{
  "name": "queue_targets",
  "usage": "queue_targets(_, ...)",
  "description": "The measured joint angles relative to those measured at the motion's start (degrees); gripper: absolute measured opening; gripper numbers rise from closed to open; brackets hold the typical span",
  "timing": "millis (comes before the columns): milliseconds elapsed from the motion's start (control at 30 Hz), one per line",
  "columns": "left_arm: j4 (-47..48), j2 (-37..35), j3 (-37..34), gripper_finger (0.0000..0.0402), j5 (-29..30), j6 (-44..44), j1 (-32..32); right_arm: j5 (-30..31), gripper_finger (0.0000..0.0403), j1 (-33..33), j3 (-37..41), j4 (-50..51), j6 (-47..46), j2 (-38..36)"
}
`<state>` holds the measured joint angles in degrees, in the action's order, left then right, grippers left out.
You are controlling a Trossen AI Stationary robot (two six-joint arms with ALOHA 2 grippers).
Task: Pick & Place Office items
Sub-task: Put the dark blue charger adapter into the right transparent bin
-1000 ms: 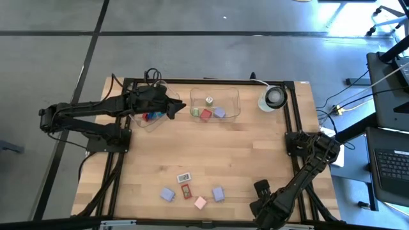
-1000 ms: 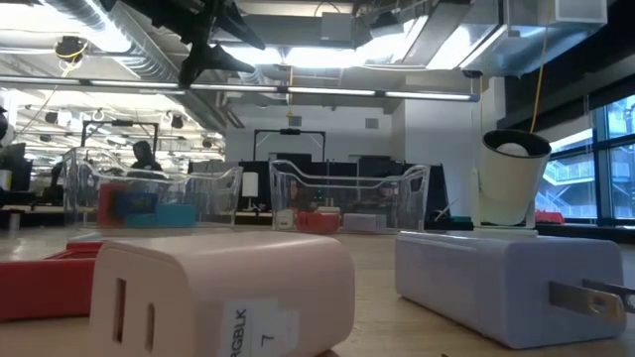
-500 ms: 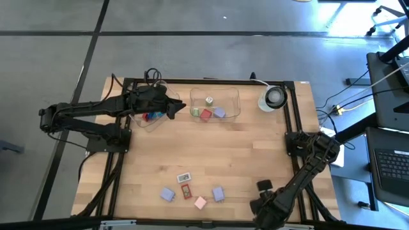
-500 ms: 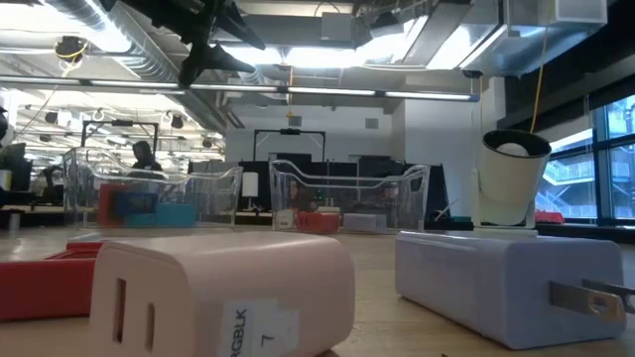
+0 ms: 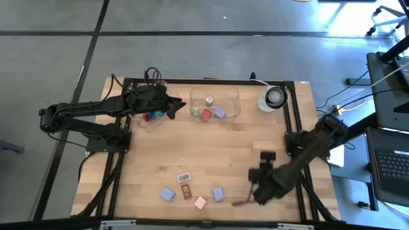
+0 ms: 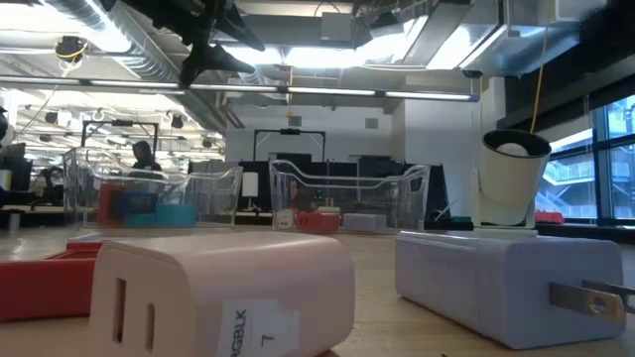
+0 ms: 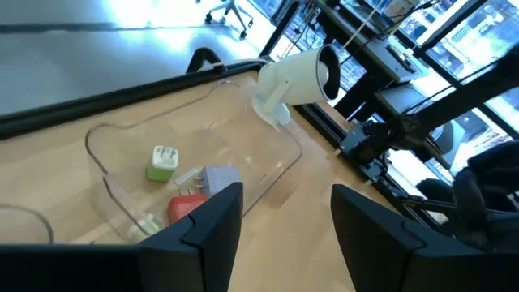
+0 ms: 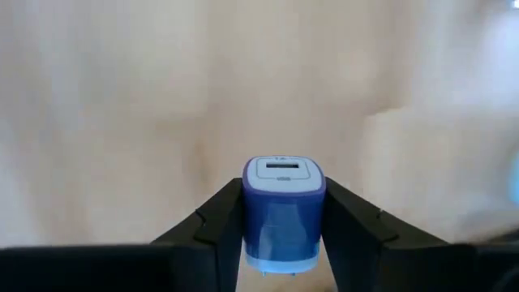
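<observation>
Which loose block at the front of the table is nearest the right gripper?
The lavender-blue block, rightmost of the five loose ones, just right of the pink block. The right gripper itself holds another blue block.

So you've got a light wood table (image 5: 192, 153) filling the middle of the high view, with a black metal frame (image 5: 291, 115) around its edges. Two clear plastic trays sit along the top edge: one (image 5: 230, 101) around top center, the other (image 5: 142, 122) just left of it. A round white lamp with a dark inside (image 5: 273, 98) stands at the table's upper right. Grey floor (image 5: 57, 64) all around, and a desk with a black keyboard (image 5: 391, 169) on the far right.
</observation>
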<state>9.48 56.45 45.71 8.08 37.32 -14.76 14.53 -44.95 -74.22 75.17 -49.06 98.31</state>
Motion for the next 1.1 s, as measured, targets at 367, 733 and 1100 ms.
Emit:
queue_targets(367,-5.12,0.00,0.00,0.0185,-0.44,-1.07,0.00,35.44,0.0140,20.06,0.00,-2.37,0.49,-11.31)
queue_targets(733,-8.37,0.00,0.00,0.0185,-0.07,-3.92,0.00,45.04,0.0141,35.47,0.00,-35.98,6.01,-13.30)
queue_targets(1100,-9.58,0.00,0.00,0.0185,-0.15,-11.77,0.00,14.21,0.0142,44.73,0.00,-72.00,21.68,-13.26)
